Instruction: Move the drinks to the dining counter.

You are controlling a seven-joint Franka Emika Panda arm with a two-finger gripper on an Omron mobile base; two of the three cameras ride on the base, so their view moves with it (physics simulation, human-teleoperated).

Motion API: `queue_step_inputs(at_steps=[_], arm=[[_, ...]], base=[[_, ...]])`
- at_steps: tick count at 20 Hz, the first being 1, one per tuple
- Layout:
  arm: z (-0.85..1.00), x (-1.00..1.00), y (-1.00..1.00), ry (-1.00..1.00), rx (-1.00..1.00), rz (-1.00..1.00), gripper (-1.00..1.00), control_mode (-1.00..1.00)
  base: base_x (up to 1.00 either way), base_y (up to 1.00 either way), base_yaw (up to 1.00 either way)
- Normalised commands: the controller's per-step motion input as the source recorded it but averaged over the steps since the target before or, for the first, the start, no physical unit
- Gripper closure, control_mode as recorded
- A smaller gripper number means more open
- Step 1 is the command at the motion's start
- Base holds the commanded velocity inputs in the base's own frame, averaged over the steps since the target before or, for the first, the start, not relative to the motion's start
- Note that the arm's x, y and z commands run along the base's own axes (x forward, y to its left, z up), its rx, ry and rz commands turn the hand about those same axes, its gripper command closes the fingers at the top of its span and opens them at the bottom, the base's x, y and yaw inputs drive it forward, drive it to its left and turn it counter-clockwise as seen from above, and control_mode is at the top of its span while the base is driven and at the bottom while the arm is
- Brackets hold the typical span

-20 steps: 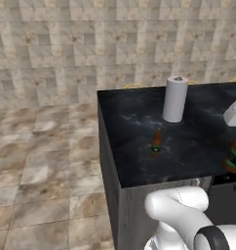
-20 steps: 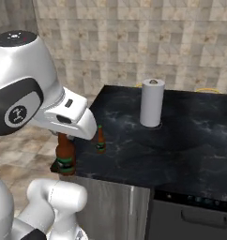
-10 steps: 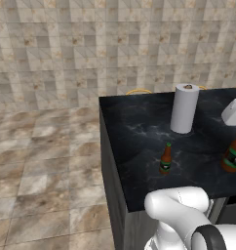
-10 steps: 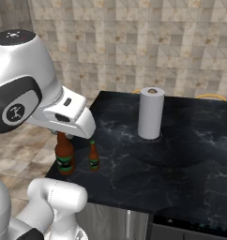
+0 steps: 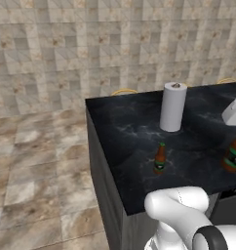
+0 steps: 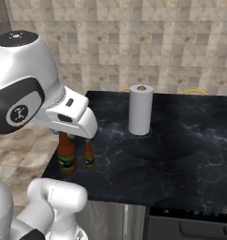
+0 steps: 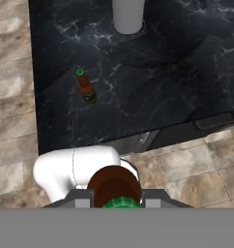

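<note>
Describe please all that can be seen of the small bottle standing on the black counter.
The small bottle is brown glass with a green cap, an orange-brown neck and a dark label with a green band. It stands upright and alone on the black white-veined counter top, near its front edge, in front of the white paper-towel roll. Nothing else touches it.

One brown bottle (image 5: 160, 159) stands upright on the marble counter (image 5: 120, 127); another (image 6: 66, 153) hangs lifted.

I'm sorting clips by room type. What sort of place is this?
Most likely a kitchen: a black marble counter bearing a paper-towel roll and a small brown bottle, with stone-tiled wall and floor around it.
</note>
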Motion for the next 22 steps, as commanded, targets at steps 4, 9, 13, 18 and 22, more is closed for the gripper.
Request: queue_step_inputs(at_steps=[4, 9, 13, 18, 22], arm=[[0.00, 0.00, 0.00, 0.00, 0.00, 0.00, 1.00, 1.00], [0.00, 0.00, 0.00, 0.00, 0.00, 0.00, 1.00, 1.00], [0.00, 0.00, 0.00, 0.00, 0.00, 0.00, 1.00, 1.00], [-0.13, 0.41, -0.19, 0.00, 0.01, 0.04, 1.00, -1.00], [-0.07, 0.56, -0.14, 0.00, 0.00, 0.12, 1.00, -1.00]], base=[[1.00, -0.02, -0.22], [1.00, -0.36, -0.01], [0.97, -0.48, 0.00], [0.35, -0.10, 0.00], [0.00, 0.00, 0.00]])
